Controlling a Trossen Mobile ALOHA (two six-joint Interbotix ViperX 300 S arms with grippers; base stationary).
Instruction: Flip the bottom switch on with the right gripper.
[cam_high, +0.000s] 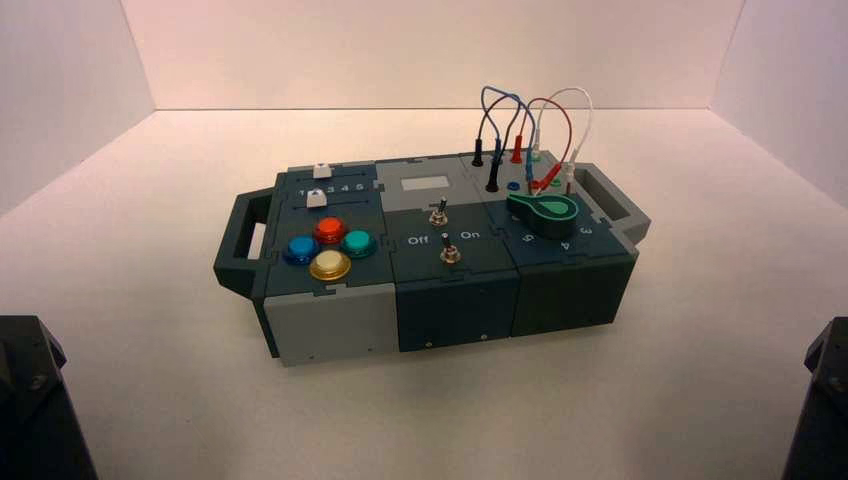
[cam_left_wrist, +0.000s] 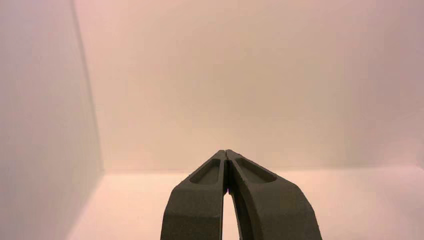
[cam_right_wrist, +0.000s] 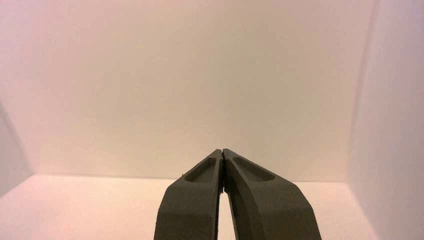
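In the high view, the bottom switch, a small silver metal toggle (cam_high: 450, 253), stands front-centre on the dark multi-panel box (cam_high: 455, 300), on a pale, smooth table (cam_high: 420, 410) within whitish walls (cam_high: 430, 50). Left wrist view: the left gripper's (cam_left_wrist: 226, 151) dark fingertips touch. Right wrist view: the black right gripper's (cam_right_wrist: 222, 150) fingertips meet.

A box (cam_high: 455, 305) bears four round buttons (cam_high: 330, 248) near two small metal toggle switches (cam_high: 450, 252).

The box mixes dark navy, dark green, pale grey panels. Its round buttons (cam_high: 330, 231) are red, blue, green and yellow. The bottom switch (cam_high: 450, 254) is silvery with a dark tip; the knob (cam_high: 543, 214) is green. Wires (cam_high: 508, 95) run blue, black, red, white. The bench (cam_high: 160, 400) is cream.
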